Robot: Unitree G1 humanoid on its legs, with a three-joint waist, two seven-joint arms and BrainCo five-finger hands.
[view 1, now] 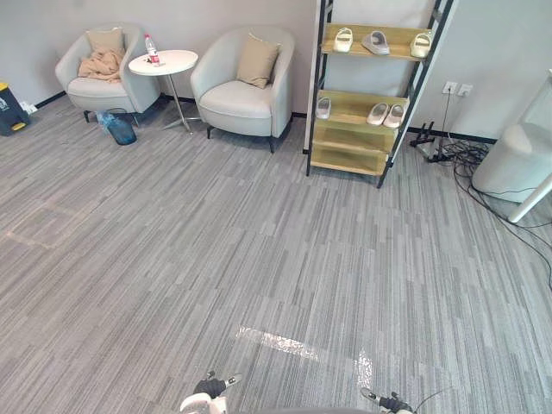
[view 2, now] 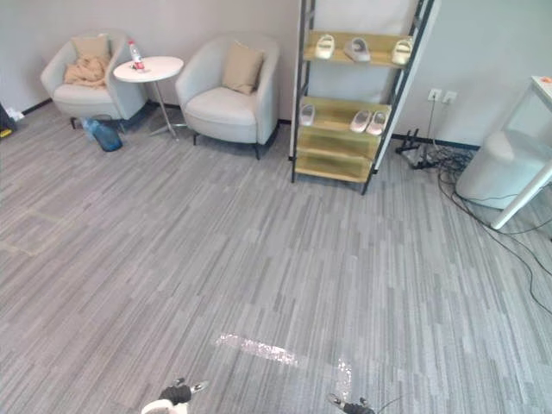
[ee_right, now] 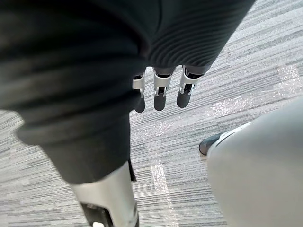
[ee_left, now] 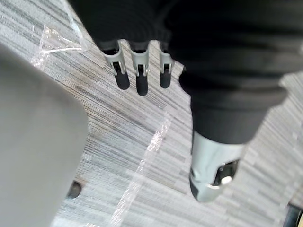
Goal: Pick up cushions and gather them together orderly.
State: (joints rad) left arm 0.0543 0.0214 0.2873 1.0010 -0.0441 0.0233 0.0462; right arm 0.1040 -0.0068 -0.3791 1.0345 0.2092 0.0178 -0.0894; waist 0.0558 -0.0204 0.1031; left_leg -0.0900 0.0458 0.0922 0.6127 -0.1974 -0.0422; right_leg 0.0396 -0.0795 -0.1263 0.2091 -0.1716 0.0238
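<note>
Two cushions (view 1: 258, 60) (view 1: 105, 40) sit on separate armchairs (view 1: 242, 86) (view 1: 97, 73), well apart, not gathered. Left hand (ee_left: 142, 71) and right hand (ee_right: 161, 90) hang relaxed, holding nothing, over the floor (view 1: 216, 259).

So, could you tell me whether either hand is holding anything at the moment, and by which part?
Nothing is held: the left hand and right hand hang with relaxed fingers above grey striped carpet.

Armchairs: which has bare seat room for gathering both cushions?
The armchair by the shelf: open seat before its upright cushion. The far-left armchair is crowded by a cushion plus crumpled tan cloth.
</note>
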